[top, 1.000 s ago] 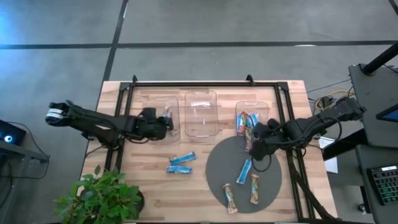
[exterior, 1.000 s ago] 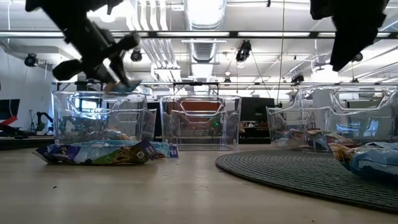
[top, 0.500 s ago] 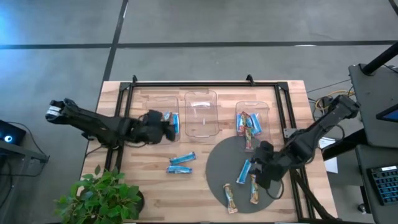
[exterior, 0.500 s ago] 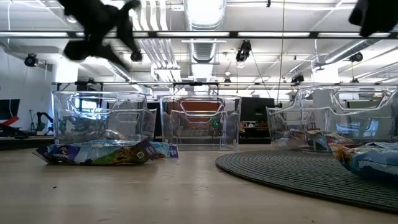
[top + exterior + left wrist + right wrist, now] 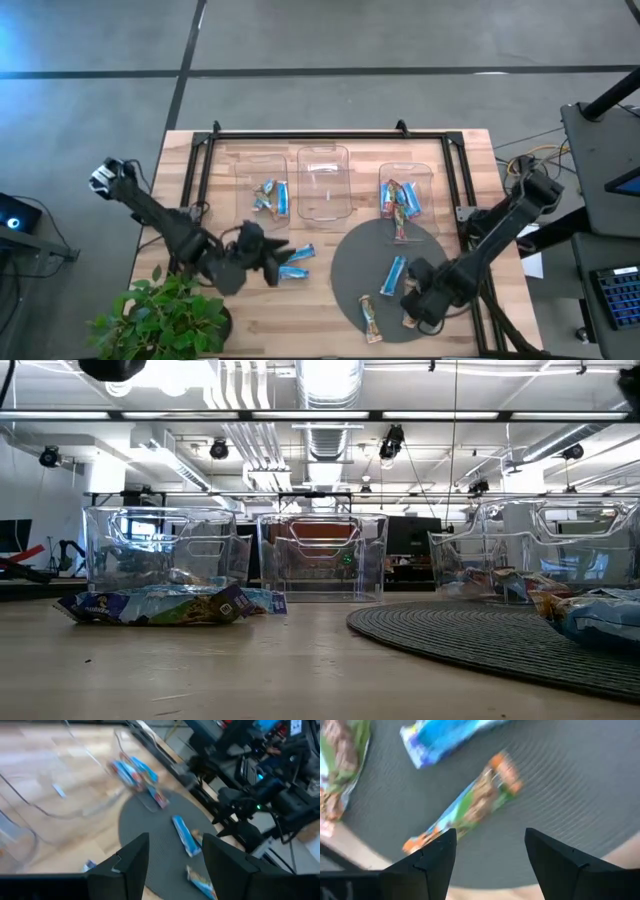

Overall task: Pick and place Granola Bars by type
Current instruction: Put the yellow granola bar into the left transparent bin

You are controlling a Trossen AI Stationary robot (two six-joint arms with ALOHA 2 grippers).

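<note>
Two blue Granola Bars [image 5: 292,262] lie flat on the wood, left of the grey round mat [image 5: 440,245]. My left gripper [image 5: 275,262] hovers open just left of them, with nothing between its fingers. Over the mat's near part, my right gripper [image 5: 412,300] stands open above a tan multicolour bar [image 5: 470,807]; the bar lies ahead and to the left of the gap between its fingers. A blue bar [image 5: 393,275] and another tan bar [image 5: 371,318] also lie on the mat. The left clear tray [image 5: 240,170] holds a blue bar and tan multicolour bars [image 5: 274,195]. The right tray [image 5: 425,175] holds mixed bars [image 5: 400,200].
The middle clear tray [image 5: 323,183] stands between the other two at the table's far side. A potted plant [image 5: 165,315] sits at the near left corner, close to my left arm. A black frame rail [image 5: 330,133] runs along the far edge.
My left gripper has opened and let go of a blue bar, which now lies in the left tray. It then moved toward the near edge, to the two blue bars on the wood. My right gripper has gone from the right tray toward the near edge, over the mat.
</note>
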